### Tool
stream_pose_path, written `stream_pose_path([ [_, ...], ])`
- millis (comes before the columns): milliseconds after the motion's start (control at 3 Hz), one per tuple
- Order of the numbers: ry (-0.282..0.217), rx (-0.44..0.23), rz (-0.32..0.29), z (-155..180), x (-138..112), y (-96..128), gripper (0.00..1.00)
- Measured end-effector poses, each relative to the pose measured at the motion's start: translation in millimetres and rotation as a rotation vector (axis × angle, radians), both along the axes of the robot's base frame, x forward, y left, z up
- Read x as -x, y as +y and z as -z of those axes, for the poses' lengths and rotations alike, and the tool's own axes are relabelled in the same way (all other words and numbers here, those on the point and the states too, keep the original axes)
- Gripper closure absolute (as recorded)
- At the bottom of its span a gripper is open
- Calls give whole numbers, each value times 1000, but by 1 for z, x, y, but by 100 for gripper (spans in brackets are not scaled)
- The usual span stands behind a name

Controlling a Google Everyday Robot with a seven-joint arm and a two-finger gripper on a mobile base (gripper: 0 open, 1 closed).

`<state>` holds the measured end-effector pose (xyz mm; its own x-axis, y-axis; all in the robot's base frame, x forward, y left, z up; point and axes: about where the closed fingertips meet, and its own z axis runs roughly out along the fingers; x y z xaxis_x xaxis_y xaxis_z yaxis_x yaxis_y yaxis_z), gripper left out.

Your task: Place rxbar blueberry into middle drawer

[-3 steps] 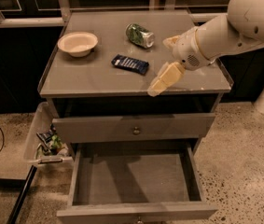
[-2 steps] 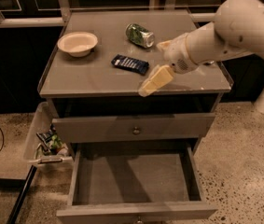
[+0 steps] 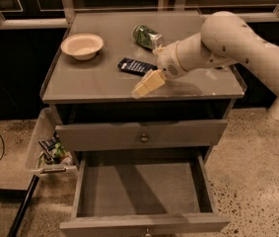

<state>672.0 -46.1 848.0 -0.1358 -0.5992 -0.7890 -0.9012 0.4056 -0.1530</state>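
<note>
With my cream gripper (image 3: 148,83), fully open, poised just beside the flat dark-blue rxbar blueberry (image 3: 137,66) on the grey tabletop (image 3: 94,78), a skewed approach might shove it from reach, never reaching the open grey middle drawer (image 3: 139,191).

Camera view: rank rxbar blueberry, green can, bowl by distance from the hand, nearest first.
Hand hovers over the tabletop near its front edge.
1. rxbar blueberry, just behind it.
2. green can, farther back.
3. bowl, far left.
</note>
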Motion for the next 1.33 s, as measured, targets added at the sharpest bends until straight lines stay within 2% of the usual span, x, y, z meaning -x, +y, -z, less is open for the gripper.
stream_pose_path([
  [667, -3, 18, 1, 7, -35, 9, 0],
  [1333, 16, 24, -40, 15, -61, 22, 0],
])
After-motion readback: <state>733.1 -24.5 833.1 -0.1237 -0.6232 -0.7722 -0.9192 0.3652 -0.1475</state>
